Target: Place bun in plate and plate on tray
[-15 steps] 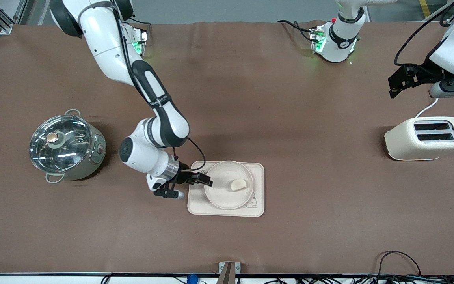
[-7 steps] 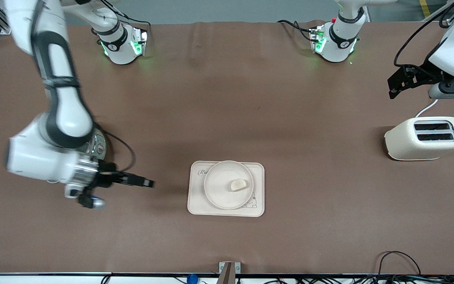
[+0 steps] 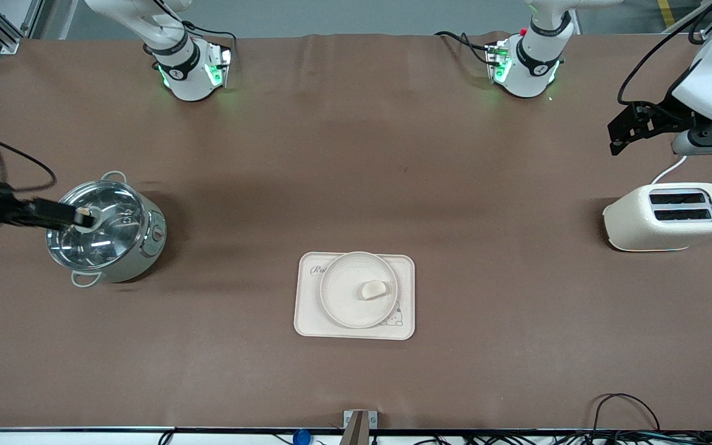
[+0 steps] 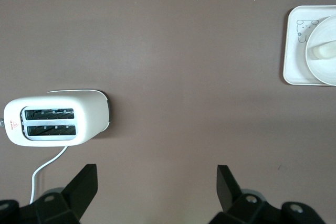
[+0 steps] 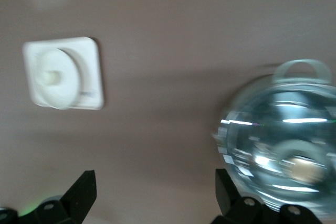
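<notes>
Matt brown cloth table cover, shiny metal pot, glossy cream toaster, smooth matt tray

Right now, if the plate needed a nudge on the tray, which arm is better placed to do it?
Neither stands close. The open right gripper is over the pot; the open left gripper waits above the toaster. The right is somewhat closer to the plate on the tray.

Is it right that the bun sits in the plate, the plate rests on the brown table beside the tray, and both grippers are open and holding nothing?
Not quite. The plate is not beside the tray; it rests on it, as the front view shows. The rest stands: the bun lies in the plate, and the left gripper and right gripper are open and hold nothing.
</notes>
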`<action>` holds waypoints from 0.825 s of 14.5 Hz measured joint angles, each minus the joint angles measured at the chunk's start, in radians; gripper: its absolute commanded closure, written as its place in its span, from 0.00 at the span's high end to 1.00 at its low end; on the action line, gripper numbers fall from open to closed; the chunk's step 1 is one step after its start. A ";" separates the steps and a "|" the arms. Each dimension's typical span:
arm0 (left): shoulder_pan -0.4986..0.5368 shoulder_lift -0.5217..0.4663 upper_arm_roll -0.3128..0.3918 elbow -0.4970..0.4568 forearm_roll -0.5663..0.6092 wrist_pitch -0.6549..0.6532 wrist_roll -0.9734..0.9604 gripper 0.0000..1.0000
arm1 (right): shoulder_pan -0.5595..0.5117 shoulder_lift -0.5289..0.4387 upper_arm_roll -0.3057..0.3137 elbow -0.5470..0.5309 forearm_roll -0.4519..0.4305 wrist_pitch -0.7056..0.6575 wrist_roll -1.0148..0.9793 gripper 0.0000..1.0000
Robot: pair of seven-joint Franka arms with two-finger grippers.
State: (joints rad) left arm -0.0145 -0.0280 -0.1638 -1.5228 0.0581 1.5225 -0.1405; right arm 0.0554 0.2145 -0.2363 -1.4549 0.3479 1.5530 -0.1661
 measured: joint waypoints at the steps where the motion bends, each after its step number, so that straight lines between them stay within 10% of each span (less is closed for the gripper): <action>1: 0.000 0.000 0.000 0.000 0.000 0.000 0.000 1.00 | 0.001 -0.042 0.001 -0.001 -0.077 -0.023 -0.020 1.00; 5: 0.000 0.000 0.000 0.000 0.000 0.000 0.000 1.00 | 0.010 -0.175 0.016 -0.004 -0.320 -0.095 -0.038 1.00; 12: -0.003 0.000 0.000 0.007 0.000 0.004 0.000 1.00 | 0.025 -0.212 0.057 -0.025 -0.379 -0.101 -0.042 1.00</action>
State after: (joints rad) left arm -0.0171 -0.0280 -0.1642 -1.5160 0.0581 1.5260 -0.1405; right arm 0.0803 0.0024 -0.1794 -1.4802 -0.0311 1.4522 -0.2079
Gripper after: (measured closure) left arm 0.000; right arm 0.000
